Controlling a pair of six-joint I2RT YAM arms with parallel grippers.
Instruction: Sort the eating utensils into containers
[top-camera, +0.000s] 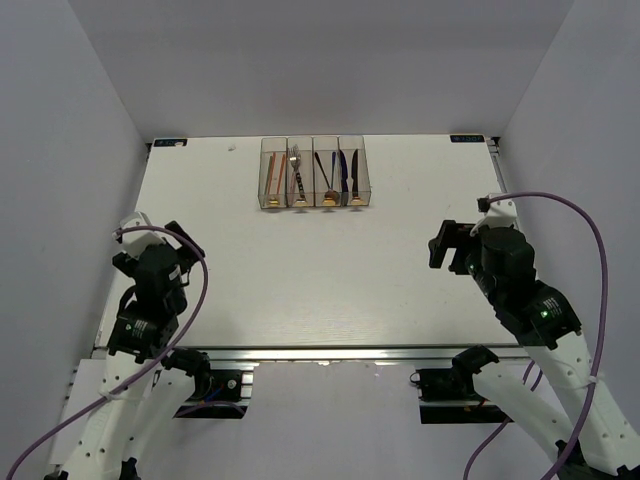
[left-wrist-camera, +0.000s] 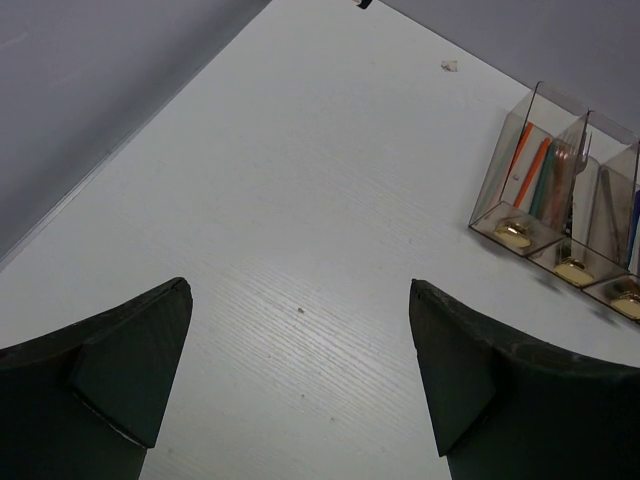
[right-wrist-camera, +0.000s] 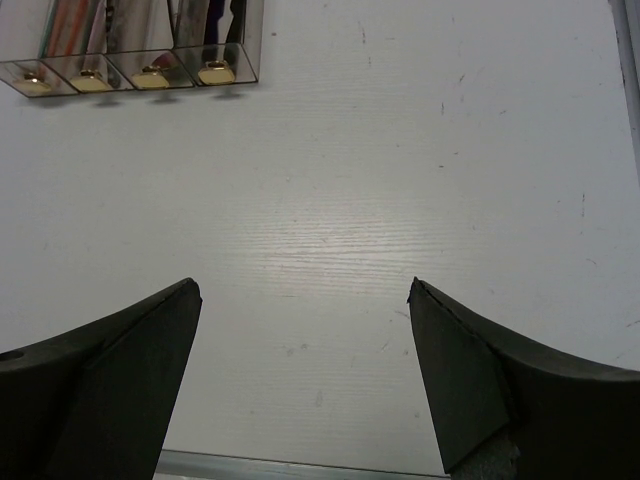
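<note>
Evidently the sorting is at its closing step: no loose cutlery shows on the white wood-grain table (top-camera: 320, 280) in any view. The four tall clear plastic bins joined in a row (top-camera: 366, 170) stand at the far middle of the table, well apart from both arms. From the overhead view, the thin red and teal chopsticks (top-camera: 275, 172) stand in the leftmost compartment and the silver fork (top-camera: 296, 165) in the second. The dark and blue slim pieces (top-camera: 340, 170) fill the two right compartments; whether each is a knife or a spoon is too small to tell. The left gripper (left-wrist-camera: 297, 290) hovers over bare table near the left edge, its black fingers spread wide with nothing between them. The right gripper (right-wrist-camera: 300, 285) hovers likewise on the right side, fingers apart and empty. Judged from this layout, the task looks complete. The next move calls for little more than confirming that nothing lies hidden beneath the arms.
</note>
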